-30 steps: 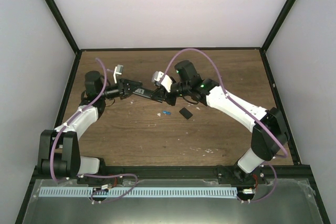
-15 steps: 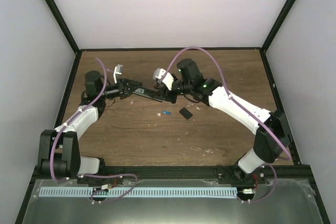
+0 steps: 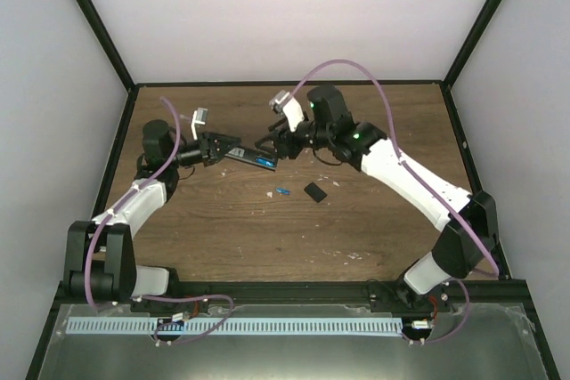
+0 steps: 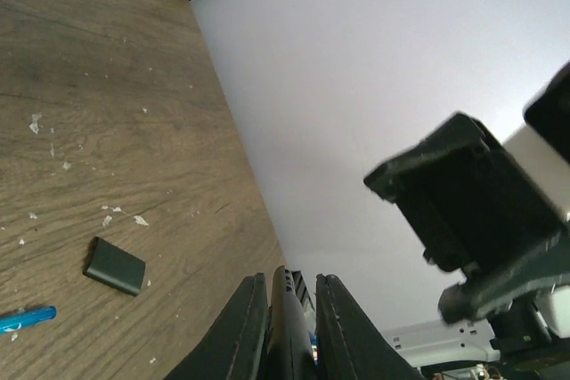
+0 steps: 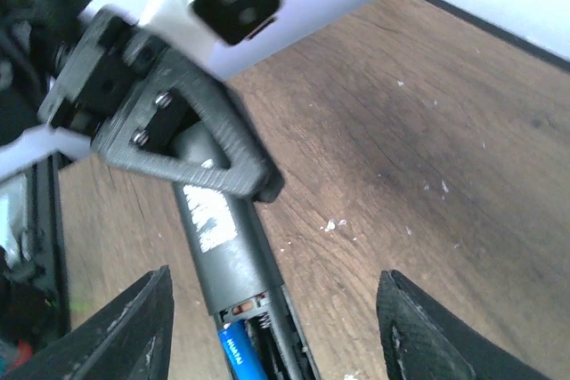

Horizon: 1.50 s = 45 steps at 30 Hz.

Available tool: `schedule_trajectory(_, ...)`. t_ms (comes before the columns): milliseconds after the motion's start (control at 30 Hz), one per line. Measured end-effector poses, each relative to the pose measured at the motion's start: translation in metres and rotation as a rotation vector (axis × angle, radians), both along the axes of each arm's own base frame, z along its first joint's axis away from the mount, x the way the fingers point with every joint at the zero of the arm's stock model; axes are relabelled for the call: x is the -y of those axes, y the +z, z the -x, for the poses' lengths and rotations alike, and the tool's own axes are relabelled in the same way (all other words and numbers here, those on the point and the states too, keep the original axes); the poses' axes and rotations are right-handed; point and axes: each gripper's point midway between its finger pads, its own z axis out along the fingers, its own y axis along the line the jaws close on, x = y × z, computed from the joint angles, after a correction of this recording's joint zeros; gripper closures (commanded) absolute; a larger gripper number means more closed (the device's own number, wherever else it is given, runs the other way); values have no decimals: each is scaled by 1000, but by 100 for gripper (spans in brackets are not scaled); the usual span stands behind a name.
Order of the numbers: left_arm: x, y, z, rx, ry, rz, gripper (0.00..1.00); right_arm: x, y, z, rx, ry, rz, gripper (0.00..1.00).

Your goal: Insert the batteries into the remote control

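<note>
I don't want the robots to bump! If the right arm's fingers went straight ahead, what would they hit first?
Most likely the remote control: its open battery end lies between the spread fingers of the right gripper, and the left gripper holds it further along. Exact depth is unclear.

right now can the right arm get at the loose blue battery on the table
Probably yes: the right gripper is open and empty, and the battery lies by itself close by, apart from the black cover, with nothing between.
</note>
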Motion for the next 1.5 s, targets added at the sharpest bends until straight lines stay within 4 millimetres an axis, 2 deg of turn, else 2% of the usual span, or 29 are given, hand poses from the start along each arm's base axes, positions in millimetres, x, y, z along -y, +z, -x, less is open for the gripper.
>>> schedule_trajectory(133,0,3,0,18,0,2,100,10,9,-22,-172,-118,-37,43)
schedule_trajectory(233,0,5,0,22,0,5,100,18,-1,-28,-320,-190,-43,43)
schedule_trajectory(367,0,9,0,34,1,13,100,22,-25,-21,-519,-241,-31,43)
schedule_trajectory(567,0,12,0,37,1,19,100,14,-40,-7,-688,-219,-50,43)
schedule_trajectory(967,0,14,0,52,2,18,100,6,-45,3,-806,-179,-75,41)
schedule_trajectory(1500,0,9,0,72,2,-3,100,0,-58,-2,-845,-185,-59,43)
